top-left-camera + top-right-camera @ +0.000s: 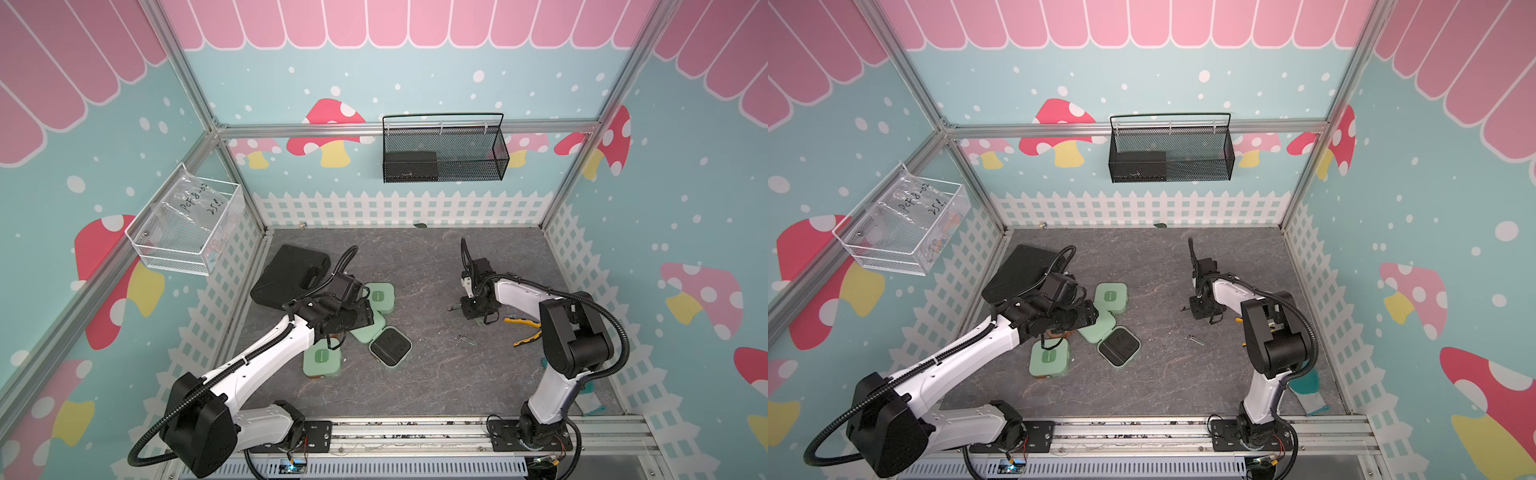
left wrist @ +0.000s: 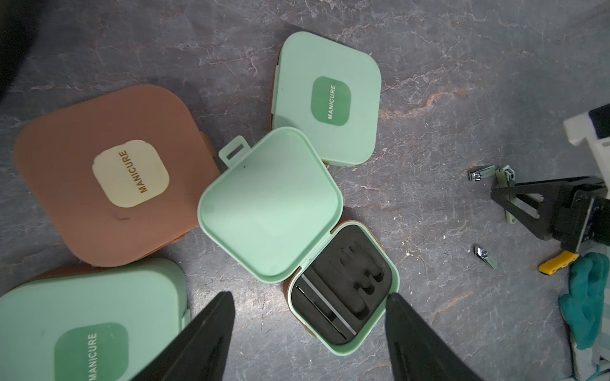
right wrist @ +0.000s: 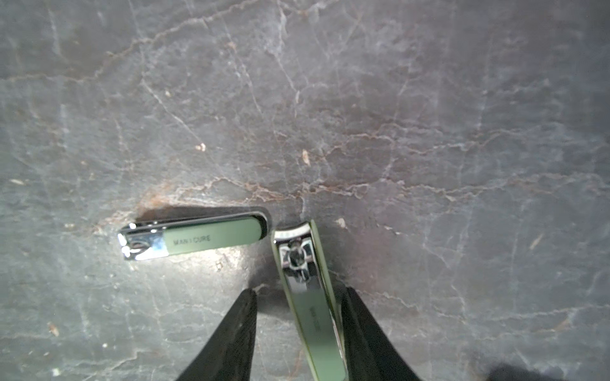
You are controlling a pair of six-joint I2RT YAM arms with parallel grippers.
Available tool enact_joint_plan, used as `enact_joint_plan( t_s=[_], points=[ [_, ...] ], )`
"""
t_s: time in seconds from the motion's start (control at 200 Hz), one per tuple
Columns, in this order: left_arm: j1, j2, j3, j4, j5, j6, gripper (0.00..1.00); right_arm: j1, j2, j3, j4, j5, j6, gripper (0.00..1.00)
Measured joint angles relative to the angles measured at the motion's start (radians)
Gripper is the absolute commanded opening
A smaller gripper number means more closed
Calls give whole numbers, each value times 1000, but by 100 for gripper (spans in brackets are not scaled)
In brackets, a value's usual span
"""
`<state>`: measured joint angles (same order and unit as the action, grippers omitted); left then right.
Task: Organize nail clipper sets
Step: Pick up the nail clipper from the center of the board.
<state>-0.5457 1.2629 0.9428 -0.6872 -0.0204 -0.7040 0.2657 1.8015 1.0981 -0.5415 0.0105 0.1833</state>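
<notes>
If you count: three mint cases (image 2: 326,99), one brown case (image 2: 109,174) at nine o'clock, three clippers (image 2: 484,257) at three; left claw (image 2: 310,295) spread, right claw (image 3: 298,289) spread around one.

Both top views look down from high above, sharing the whole tabletop (image 1: 436,382). The wrist cameras face it from close by; both show the same nail clipper (image 3: 194,239).

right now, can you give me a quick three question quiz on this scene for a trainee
1. True or false: all four small cases are shut.
2. What sits between the fingers of the right hand? A) a nail clipper B) a coin C) a key
3. How many shut mint cases show in the left wrist view?
Key: 1 false, see the open mint case; 2 A; 3 two.
</notes>
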Motion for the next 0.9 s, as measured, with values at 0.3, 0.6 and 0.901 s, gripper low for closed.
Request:
enact_joint_plan(
  t_s=[0.3,0.6,0.901],
  points=[
    [-11,20,0,3,18,-4,75,-21,26,38,-48,-30,-37,36],
    [-19,40,14,3,22,-8,74,-27,40,61,-93,-20,-52,22],
    [-20,42,27,-7,16,-27,74,-30,38,63,-87,9,-56,2]
  ],
)
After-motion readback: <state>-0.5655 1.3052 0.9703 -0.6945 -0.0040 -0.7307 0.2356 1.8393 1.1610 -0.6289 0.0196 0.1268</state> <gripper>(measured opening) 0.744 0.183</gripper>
